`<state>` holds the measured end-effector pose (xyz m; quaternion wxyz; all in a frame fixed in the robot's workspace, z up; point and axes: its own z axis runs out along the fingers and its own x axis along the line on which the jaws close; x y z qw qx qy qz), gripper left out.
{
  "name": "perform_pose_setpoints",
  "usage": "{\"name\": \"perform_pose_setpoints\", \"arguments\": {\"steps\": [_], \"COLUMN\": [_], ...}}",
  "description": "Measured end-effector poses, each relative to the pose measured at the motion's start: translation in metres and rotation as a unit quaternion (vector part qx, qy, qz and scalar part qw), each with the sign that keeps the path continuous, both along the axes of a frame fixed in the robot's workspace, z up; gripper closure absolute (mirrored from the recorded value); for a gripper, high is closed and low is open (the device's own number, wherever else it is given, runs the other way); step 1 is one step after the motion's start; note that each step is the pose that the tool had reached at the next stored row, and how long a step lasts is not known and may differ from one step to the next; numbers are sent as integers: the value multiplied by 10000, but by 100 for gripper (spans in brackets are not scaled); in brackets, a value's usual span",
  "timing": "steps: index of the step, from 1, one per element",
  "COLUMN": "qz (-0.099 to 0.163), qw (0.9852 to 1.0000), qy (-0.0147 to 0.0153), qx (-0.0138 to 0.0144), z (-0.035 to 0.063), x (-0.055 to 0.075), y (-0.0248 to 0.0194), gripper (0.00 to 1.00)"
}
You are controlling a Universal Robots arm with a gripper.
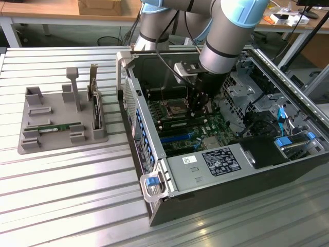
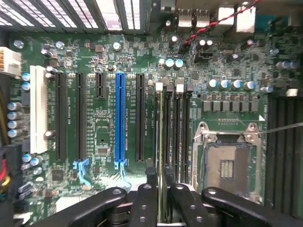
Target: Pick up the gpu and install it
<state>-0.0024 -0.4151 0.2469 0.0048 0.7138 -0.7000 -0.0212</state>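
A memory module (image 2: 161,127), a thin green stick seen edge-on, stands upright in a memory slot of the motherboard (image 2: 104,123), beside the CPU socket (image 2: 226,161). My gripper (image 2: 160,172) straddles its near end, one black finger (image 2: 150,189) on each side with a slim gap, so it is open and not clamping the stick. In the exterior view the gripper (image 1: 198,110) reaches down into the open computer case (image 1: 169,180) over the motherboard (image 1: 205,128). Another green stick (image 1: 59,127) of the same kind lies flat in the grey holder tray (image 1: 31,144).
An upright dark card with a metal bracket (image 1: 95,110) stands in the tray at the exterior view's left. A blue expansion slot (image 2: 120,118) and black slots lie beside the memory slots. Drive cages and cables (image 1: 267,118) crowd the case at the exterior view's right.
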Motion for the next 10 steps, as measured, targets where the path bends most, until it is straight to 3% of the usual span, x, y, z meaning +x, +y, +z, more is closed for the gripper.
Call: {"name": "perform_pose_setpoints", "arguments": {"steps": [2, 3, 4, 7, 10], "qz": [0, -1, -1, 0, -1], "qw": [10000, 10000, 10000, 9999, 9998], "qy": [-2, -2, 13, 105, 175], "qx": [-1, 0, 0, -1, -1], "z": [81, 87, 86, 83, 79], "x": [-1, -1, 63, 325, 538], "y": [16, 24, 23, 23, 23], "gripper": [82, 89, 90, 90, 90]}}
